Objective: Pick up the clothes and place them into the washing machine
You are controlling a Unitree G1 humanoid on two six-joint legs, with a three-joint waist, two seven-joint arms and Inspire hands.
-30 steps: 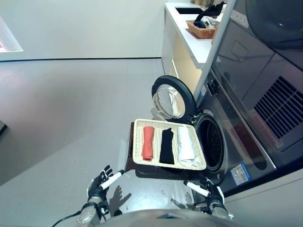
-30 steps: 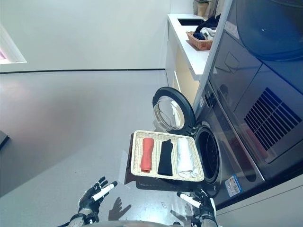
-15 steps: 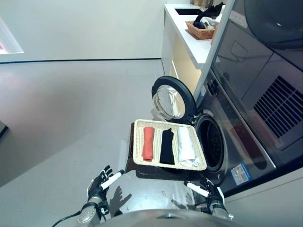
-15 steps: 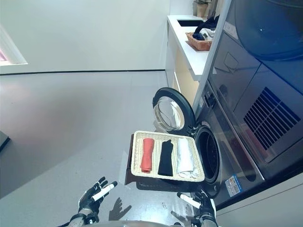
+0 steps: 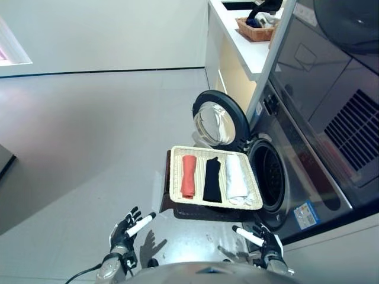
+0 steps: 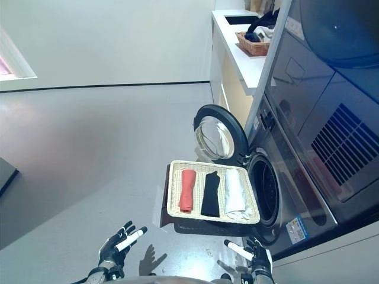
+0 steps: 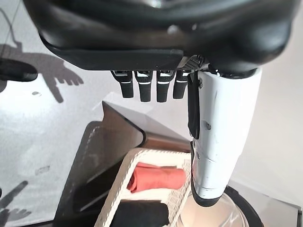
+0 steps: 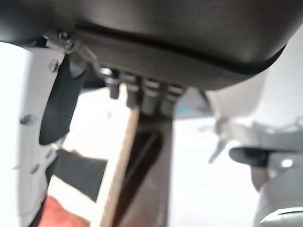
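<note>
A shallow wicker basket [image 5: 175, 177] rests on a low dark brown box [image 5: 166, 195] in front of the washing machine [image 5: 296, 154]. In it lie a rolled red cloth [image 5: 188, 176], a black cloth [image 5: 212, 179] and a white cloth [image 5: 235, 177], side by side. The machine's round door [image 5: 218, 121] stands open beside the dark drum opening [image 5: 270, 174]. My left hand [image 5: 123, 230] is open and empty, low and near me, well short of the basket. My right hand [image 5: 263, 239] is open and empty, below the drum opening. The red cloth also shows in the left wrist view [image 7: 156, 177].
A white counter [image 5: 237, 35] runs at the back beside the machine, with another wicker basket of dark clothes [image 5: 256, 28] on it. Grey floor [image 5: 89, 136] spreads to the left of the basket. A dark object's corner [image 5: 5, 160] shows at the far left edge.
The whole picture has shifted a little, so the camera moved. Both hands stay in place, open and empty. The basket and clothes have not moved.
</note>
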